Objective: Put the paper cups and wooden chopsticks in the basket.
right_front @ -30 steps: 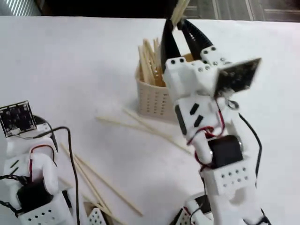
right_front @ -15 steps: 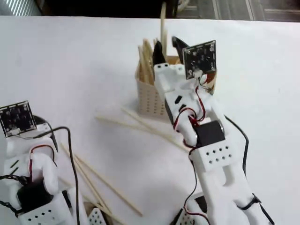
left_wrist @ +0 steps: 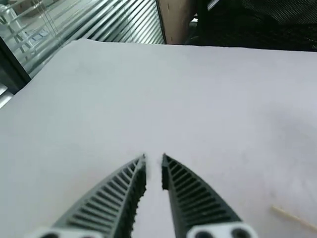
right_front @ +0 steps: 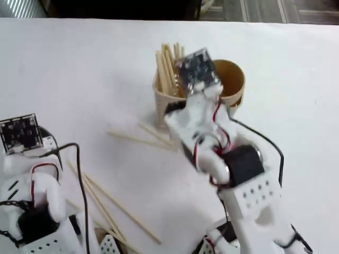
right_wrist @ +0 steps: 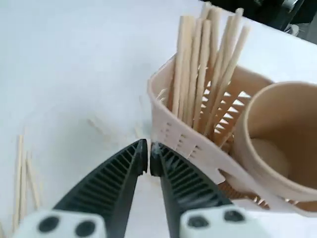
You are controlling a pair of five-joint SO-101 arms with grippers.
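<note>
1. Your right gripper (right_wrist: 149, 154) is pinched closed with nothing in it. Its black ribbed tips sit just beside a corner of the cream perforated plastic basket (right_wrist: 195, 148).
2. Your left gripper (left_wrist: 153, 162) is closed and empty too, with only a thin slit between the tips, above the bare white table (left_wrist: 148, 89).
3. You will find the basket (right_front: 168, 114) at the upper centre of the high view, partly covered by the right arm (right_front: 217, 153). The left arm (right_front: 29, 180) sits at the lower left.
4. A bundle of pale wooden chopsticks (right_wrist: 208, 69) stands in the basket, leaning a little, with the ends well above the rim.
5. A brown paper cup (right_wrist: 277, 134) sits upright in the basket beside that bundle, mouth open. In the high view it lies to the right of the sticks (right_front: 232, 79).
6. Loose chopsticks lie flat on the table: a crossed pair (right_front: 139, 138) just below the basket, and several more fanned out (right_front: 114, 203) at the lower left, near the left arm.
</note>
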